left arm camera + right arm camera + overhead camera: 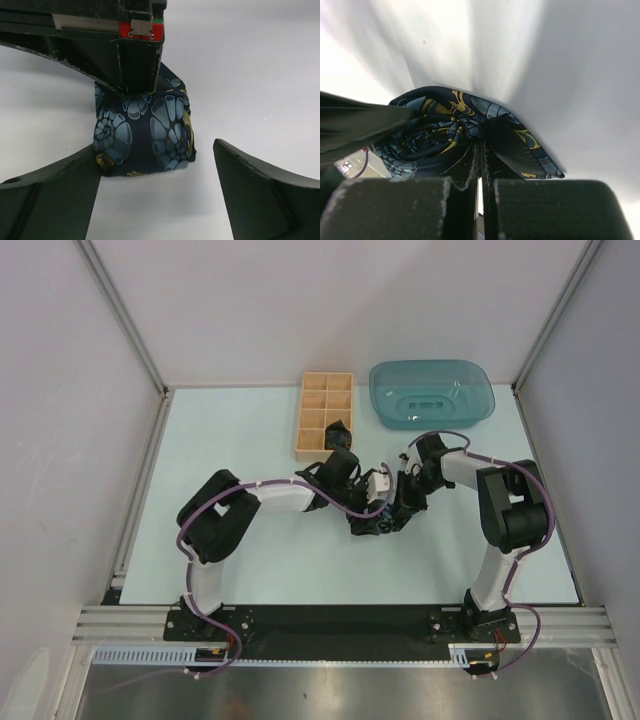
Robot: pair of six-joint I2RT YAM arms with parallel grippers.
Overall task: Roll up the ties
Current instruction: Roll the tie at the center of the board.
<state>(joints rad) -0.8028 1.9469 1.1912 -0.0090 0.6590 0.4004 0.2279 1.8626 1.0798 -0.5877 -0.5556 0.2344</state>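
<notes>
A dark navy tie with blue and yellow pattern sits as a compact roll (142, 132) on the white table, also seen in the top view (364, 527). My right gripper (481, 150) is shut on the middle of the roll (432, 137), with a loose pointed end (535, 150) sticking out to the right. In the left wrist view its fingers (137, 55) come down onto the roll from above. My left gripper (156, 165) is open around the roll; its left finger (55, 195) is beside the roll, its right finger (270, 195) stands apart.
A compartmented wooden box (312, 416) stands at the back, with another dark rolled tie (338, 431) at its near right corner. A teal plastic tray (432, 392) lies to its right. Both arms meet at the table's middle.
</notes>
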